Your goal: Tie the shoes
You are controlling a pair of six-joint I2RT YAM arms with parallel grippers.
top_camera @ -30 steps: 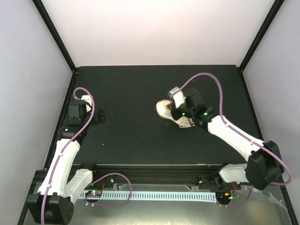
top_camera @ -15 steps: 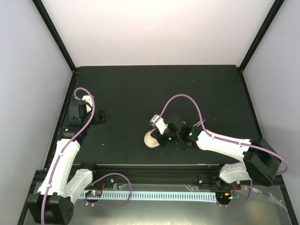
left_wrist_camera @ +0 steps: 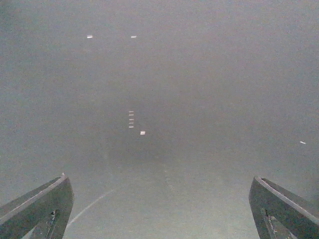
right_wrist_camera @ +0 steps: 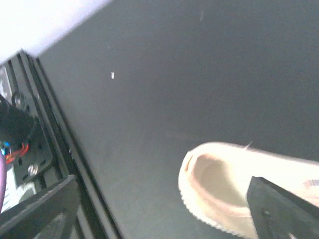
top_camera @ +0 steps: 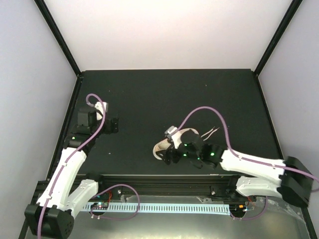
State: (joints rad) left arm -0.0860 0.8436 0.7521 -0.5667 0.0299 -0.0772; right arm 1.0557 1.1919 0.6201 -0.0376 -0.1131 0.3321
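Observation:
The shoe (top_camera: 160, 146) is a small pale beige-pink sneaker lying on the black mat near the front middle, its cream laces (top_camera: 211, 132) trailing to the right. My right gripper (top_camera: 169, 155) hovers over it, open and holding nothing. In the right wrist view the shoe's heel opening (right_wrist_camera: 224, 181) lies between the spread fingers, close to the right finger (right_wrist_camera: 284, 211). My left gripper (top_camera: 113, 124) is open at the left of the mat, far from the shoe. In the left wrist view the left gripper (left_wrist_camera: 159, 211) has only bare mat between its fingers.
The black mat (top_camera: 149, 94) ends at a black metal rail (top_camera: 164, 178) along the near edge; that rail (right_wrist_camera: 55, 144) also shows close to the shoe in the right wrist view. Black frame posts stand at the back corners and pale walls rise beyond.
The right arm brought the shoe from mid-table toward the near edge, then opened its jaws and let go. The left gripper has shifted slightly right.

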